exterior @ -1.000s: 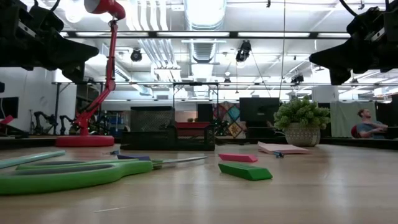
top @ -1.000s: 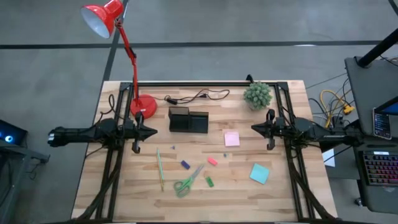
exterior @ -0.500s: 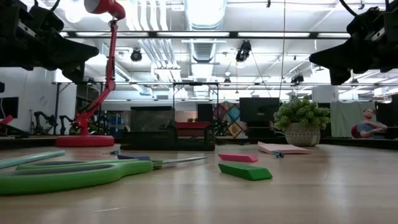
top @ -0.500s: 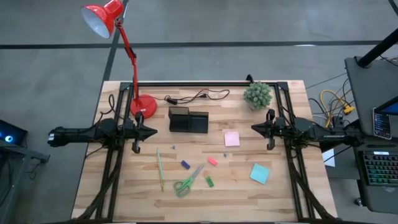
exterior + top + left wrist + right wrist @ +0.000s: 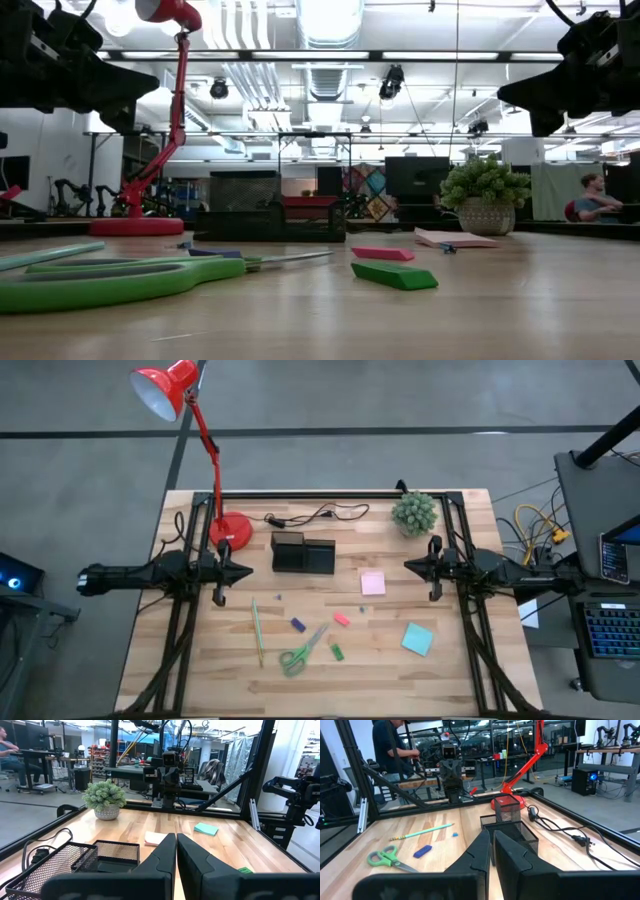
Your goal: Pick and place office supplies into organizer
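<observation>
L claw (image 5: 218, 600) is held closed, empty, above the worktop (image 5: 450, 670); organizer (image 5: 303, 553) sits just right of it. Scissors (image 5: 301, 652), pencil (image 5: 257, 632), pink pad (image 5: 373, 583), teal pad (image 5: 417, 639) lie between claws. Tiny pieces hard to resolve. R claw (image 5: 433, 594) closed, empty.

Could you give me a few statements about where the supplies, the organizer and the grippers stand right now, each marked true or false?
1. The scissors lie on the table, outside the organizer. True.
2. The left gripper holds the pencil. False: it is shut on nothing, and the pencil lies on the wood.
3. The teal sticky pad sits inside the organizer. False: it lies on the table toward the right arm's side.
4. The right gripper is shut and empty. True.
5. The pink sticky pad lies between the organizer and the right gripper. True.
</observation>
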You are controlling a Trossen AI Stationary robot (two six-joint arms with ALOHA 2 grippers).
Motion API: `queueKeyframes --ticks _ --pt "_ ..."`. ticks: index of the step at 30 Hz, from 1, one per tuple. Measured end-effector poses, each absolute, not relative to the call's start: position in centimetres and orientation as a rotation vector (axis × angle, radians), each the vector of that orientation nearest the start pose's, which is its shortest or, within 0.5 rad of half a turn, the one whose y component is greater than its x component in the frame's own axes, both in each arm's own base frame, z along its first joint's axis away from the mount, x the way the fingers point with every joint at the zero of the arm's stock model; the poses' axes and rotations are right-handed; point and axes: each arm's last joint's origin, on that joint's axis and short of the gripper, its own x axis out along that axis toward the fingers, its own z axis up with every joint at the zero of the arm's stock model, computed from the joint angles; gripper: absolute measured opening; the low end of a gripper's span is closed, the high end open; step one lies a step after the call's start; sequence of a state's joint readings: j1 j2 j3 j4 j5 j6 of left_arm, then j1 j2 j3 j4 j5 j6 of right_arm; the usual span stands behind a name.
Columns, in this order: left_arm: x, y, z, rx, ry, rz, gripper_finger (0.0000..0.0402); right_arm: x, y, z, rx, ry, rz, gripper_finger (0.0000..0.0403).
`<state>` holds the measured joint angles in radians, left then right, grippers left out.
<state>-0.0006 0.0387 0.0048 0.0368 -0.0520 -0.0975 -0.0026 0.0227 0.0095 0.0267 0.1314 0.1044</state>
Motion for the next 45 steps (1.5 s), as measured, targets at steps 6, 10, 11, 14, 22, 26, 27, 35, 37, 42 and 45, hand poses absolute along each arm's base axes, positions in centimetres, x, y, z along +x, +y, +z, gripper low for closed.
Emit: queueKeyframes --ticks 6,10,11,14,22,26,27,35,37,42,45 --pt "9.98 0.14 16.56 -0.098 -0.005 0.050 0.0000 9.83 -0.41 16.76 0.105 -0.021 -0.133 0.0018" --pt "9.98 0.14 16.56 -0.098 -0.005 0.050 0.0000 9.83 -0.40 16.75 0.105 -0.020 -0.133 0.0018" --pt "9.98 0.14 16.57 -0.098 -0.005 0.050 0.0000 9.83 -0.41 16.75 0.105 -0.020 -0.133 0.0018" --pt "9.98 0.14 16.56 -0.098 -0.005 0.050 0.0000 9.83 -0.40 16.76 0.105 -0.020 -0.133 0.0018" --pt "9.98 0.14 16.56 -0.098 -0.005 0.050 0.0000 9.83 -0.41 16.75 0.105 -0.020 -0.133 0.0018" --pt "9.98 0.14 16.56 -0.098 -0.005 0.050 0.0000 9.83 -0.41 16.75 0.105 -0.021 -0.133 0.0018" --pt "9.98 0.14 16.56 -0.098 -0.005 0.049 0.0000 9.83 -0.40 16.75 0.105 -0.021 -0.133 0.0018" --pt "9.98 0.14 16.62 -0.098 -0.011 0.049 0.0000 9.83 -0.40 16.76 0.105 -0.021 -0.133 0.0018" --pt "9.97 0.13 16.78 -0.098 -0.027 0.044 0.0000 9.83 -0.40 16.77 0.105 -0.021 -0.133 0.0018" --pt "9.97 0.13 16.91 -0.098 -0.040 0.044 0.0000 9.83 -0.40 16.83 0.106 -0.028 -0.133 0.0018" --pt "9.97 0.13 16.89 -0.099 -0.039 0.044 0.0000 9.82 -0.40 16.93 0.098 -0.038 -0.133 0.0018"
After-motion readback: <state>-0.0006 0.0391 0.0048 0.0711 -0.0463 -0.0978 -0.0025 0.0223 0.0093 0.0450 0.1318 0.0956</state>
